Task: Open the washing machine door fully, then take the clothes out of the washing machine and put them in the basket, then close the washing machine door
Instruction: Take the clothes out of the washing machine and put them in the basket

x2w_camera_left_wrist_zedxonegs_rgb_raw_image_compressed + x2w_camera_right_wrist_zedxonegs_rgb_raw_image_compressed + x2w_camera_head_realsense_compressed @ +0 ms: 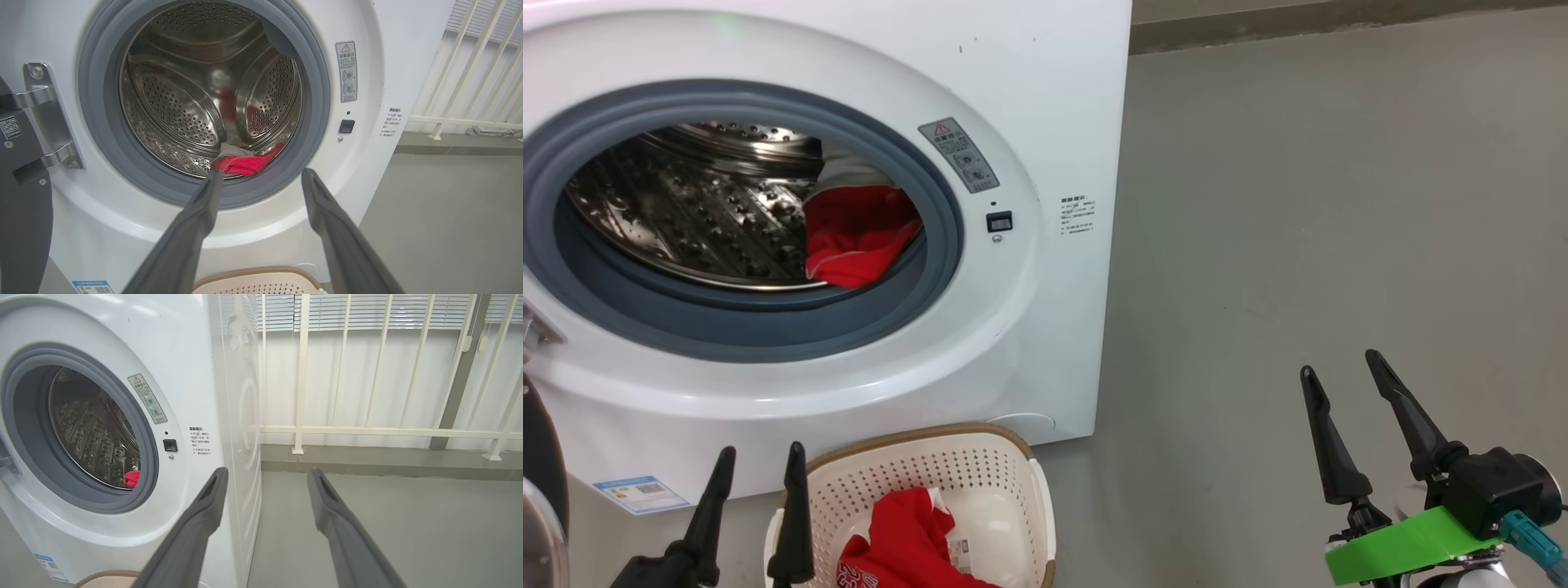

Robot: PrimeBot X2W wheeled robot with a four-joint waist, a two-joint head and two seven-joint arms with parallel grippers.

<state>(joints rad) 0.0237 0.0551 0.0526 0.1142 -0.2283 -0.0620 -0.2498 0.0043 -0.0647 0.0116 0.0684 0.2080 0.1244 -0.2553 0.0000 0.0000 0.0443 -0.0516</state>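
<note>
The washing machine stands with its round mouth uncovered. Its door is swung out to the left, only its black rim edge in the head view. A red garment with a grey part lies at the drum's right side, seen too in the left wrist view. The basket sits on the floor in front of the machine, with another red garment inside. My left gripper is open and empty just left of the basket. My right gripper hangs open over bare floor, right of the machine.
Grey floor stretches to the machine's right. A white railing on a low kerb runs behind it. The door's metal hinge sticks out at the opening's left edge. The basket's brown rim lies right under my left fingers.
</note>
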